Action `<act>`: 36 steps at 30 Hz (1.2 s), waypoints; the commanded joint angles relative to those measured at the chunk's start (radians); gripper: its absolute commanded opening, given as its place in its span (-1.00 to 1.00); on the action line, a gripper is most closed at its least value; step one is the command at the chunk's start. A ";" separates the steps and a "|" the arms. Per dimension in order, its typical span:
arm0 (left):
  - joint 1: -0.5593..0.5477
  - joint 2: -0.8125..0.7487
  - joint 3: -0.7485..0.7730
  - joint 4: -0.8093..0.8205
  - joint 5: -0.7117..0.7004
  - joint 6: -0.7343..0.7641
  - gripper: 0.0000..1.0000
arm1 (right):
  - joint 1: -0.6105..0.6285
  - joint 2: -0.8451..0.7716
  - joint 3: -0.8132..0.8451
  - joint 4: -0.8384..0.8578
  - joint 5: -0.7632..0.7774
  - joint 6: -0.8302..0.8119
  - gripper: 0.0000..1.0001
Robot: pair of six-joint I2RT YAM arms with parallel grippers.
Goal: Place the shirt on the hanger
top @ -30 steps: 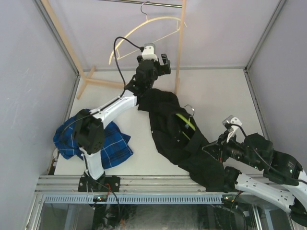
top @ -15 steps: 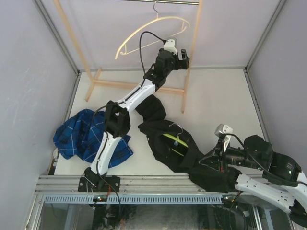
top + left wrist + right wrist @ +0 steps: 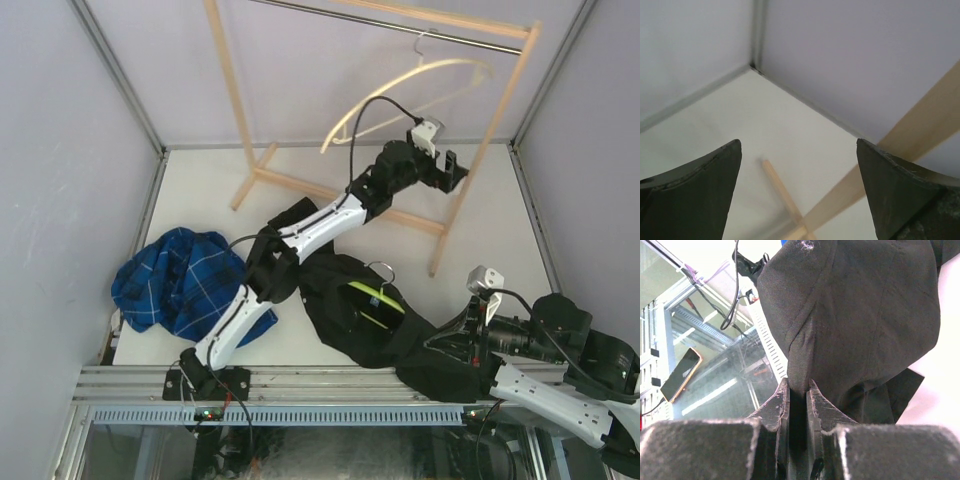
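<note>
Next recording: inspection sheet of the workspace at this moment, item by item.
Surface: white table, nothing spilled.
Job's things: black shirt crumpled by the front edge; green hanger lying inside it, hook showing.
Clutter: blue plaid shirt heaped left; wooden rack holding a cream hanger.
Grippers: left gripper open, empty, beside the rack; right gripper shut on shirt fabric.
Cables: black cable looping above the left arm.
Surroundings: pale walls; a phone below the table.
</note>
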 commanded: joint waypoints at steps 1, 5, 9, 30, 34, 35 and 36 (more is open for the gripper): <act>0.021 -0.147 -0.178 0.068 0.045 0.030 1.00 | 0.001 -0.006 0.027 0.082 0.038 0.006 -1.00; 0.063 -0.319 -0.480 0.161 0.054 0.015 1.00 | 0.002 0.021 0.027 0.095 0.107 0.000 -1.00; 0.091 -0.506 -0.824 0.264 0.001 0.038 1.00 | 0.001 0.063 0.047 0.091 0.131 -0.005 -1.00; 0.345 -1.128 -1.670 0.375 -0.275 -0.147 0.99 | 0.003 0.375 0.235 0.095 0.381 -0.019 -1.00; 0.376 -1.364 -1.705 0.175 -0.405 -0.155 1.00 | 0.028 0.508 0.246 0.195 0.358 -0.042 -1.00; 0.380 -1.415 -1.700 0.110 -0.431 -0.150 1.00 | 0.038 0.532 0.249 0.223 0.361 -0.044 -1.00; 0.381 -1.471 -1.689 0.048 -0.460 -0.143 1.00 | 0.051 0.567 0.254 0.252 0.368 -0.044 -1.00</act>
